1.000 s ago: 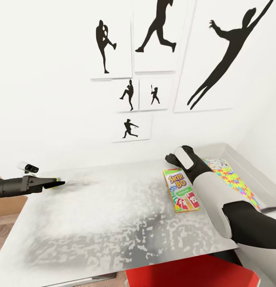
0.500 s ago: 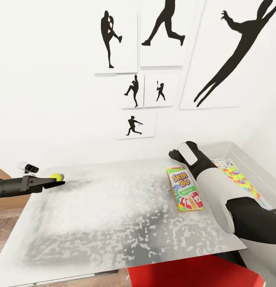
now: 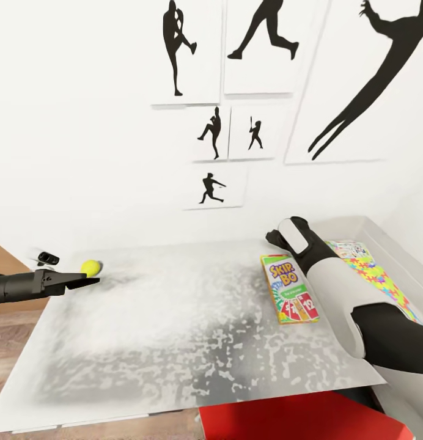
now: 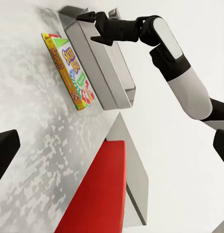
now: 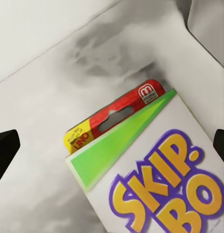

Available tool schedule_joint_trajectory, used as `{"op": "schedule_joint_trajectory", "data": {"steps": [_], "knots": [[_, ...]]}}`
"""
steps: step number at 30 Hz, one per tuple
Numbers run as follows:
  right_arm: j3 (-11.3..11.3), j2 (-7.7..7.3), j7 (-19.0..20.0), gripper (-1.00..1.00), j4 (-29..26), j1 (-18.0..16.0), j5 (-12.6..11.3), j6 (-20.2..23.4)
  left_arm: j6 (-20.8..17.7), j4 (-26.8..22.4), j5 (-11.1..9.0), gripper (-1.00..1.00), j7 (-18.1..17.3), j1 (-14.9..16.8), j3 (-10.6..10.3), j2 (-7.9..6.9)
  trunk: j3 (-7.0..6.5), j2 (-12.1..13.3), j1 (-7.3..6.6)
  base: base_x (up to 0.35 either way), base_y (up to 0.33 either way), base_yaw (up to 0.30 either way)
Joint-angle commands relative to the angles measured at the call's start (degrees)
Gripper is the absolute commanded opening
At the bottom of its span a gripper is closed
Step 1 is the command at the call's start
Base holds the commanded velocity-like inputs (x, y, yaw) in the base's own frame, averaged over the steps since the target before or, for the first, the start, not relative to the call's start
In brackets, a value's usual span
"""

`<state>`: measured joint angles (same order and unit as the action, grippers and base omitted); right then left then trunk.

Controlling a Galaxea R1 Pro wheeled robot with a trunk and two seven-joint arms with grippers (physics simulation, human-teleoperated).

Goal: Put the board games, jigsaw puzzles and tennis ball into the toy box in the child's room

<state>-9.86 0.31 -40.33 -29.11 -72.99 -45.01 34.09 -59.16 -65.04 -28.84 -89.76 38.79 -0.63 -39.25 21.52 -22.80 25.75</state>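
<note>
From the head camera, my left pincer [image 3: 83, 282] hangs over the far-left part of the worktop [image 3: 175, 342], and the tennis ball [image 3: 90, 267] sits just beyond its tips, a little toward the wall. It looks close, maybe touching, though I cannot tell. I also can't say from here whether the fingers are spread or pressed together. The SKIP-BO box [image 3: 290, 297] lies flat well to the right, its long axis running away from me, just beside the toy box [image 3: 382, 244], which already holds a jigsaw puzzle [image 3: 376, 278]. My right pincer [image 3: 274, 236] hovers at the box's far end, so the right arm is clearly the nearer one for it.

In the left wrist camera, the dark fingertips frame the edges of the picture, so I judge that pincer spread.

In the right wrist camera, the SKIP-BO box [image 5: 155, 165] lies directly ahead between widely spread fingertips, nothing pinched, its top edge nearest.
</note>
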Motion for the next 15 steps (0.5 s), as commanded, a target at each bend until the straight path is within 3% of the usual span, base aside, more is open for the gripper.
{"op": "schedule_joint_trajectory", "data": {"steps": [1,9,15], "knots": [[-0.28,-0.30,-0.52,1.00,-0.13,0.03,-0.43,0.23,-0.59,0.00,0.00,1.00,-0.24,0.06,-0.07,-0.03,0.19,-0.12,0.03,0.000,0.000,0.073],[-0.24,-0.75,-0.30,1.00,-0.24,0.29,-0.43,0.19,-0.60,0.00,0.01,1.00,-0.24,0.06,-0.07,-0.03,0.41,-0.12,0.03,0.000,0.000,0.014],[-0.33,-0.75,-0.38,1.00,-0.25,0.30,-0.43,0.23,-0.60,0.00,0.01,1.00,-0.24,0.06,-0.07,0.02,0.45,-0.12,0.03,0.000,0.000,-0.196]]}}
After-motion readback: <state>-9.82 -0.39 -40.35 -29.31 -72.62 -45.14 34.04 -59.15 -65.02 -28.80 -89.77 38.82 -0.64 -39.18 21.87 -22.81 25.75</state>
